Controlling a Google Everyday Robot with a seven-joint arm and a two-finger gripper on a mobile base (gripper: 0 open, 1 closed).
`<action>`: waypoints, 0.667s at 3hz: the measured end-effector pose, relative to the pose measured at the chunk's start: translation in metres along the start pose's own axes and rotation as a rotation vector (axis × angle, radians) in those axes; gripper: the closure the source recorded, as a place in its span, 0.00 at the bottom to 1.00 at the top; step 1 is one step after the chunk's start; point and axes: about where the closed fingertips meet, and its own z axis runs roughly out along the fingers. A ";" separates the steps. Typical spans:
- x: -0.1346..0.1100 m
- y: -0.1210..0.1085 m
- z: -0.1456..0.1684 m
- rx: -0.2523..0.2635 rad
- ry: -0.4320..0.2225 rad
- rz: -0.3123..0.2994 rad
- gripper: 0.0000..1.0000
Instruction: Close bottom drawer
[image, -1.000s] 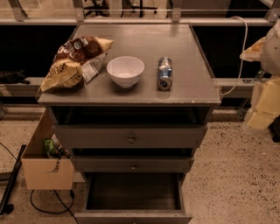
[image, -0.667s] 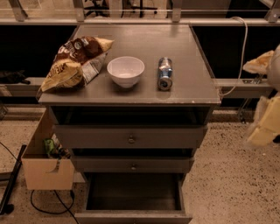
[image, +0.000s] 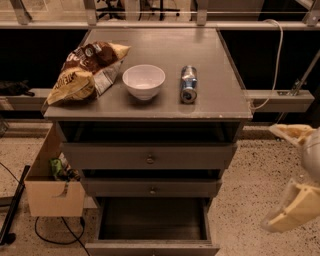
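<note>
The bottom drawer (image: 152, 246) of the grey-brown cabinet stands pulled out, its dark boxy inside showing and its flat grey front at the bottom edge of the view. Above it are the middle drawer (image: 152, 188) with a small knob and the top drawer (image: 150, 156) with a round knob, both pushed in. My gripper (image: 295, 175) is at the far right edge, level with the drawers and well to the right of the cabinet, with pale cream fingers (image: 292, 207) spread apart and nothing between them.
On the cabinet top (image: 215, 95) lie a chip bag (image: 85, 70), a white bowl (image: 144, 81) and a can on its side (image: 188, 84). A cardboard box (image: 50, 185) with items stands on the floor at left, beside a dark cable (image: 55, 235). A white cable (image: 274, 65) hangs at right.
My gripper has moved down along the right edge, from cabinet-top height to drawer height. The bottom drawer stays open as before.
</note>
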 end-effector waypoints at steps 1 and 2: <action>0.013 0.012 0.020 0.004 -0.032 -0.017 0.00; 0.031 0.005 0.062 -0.017 -0.002 -0.062 0.26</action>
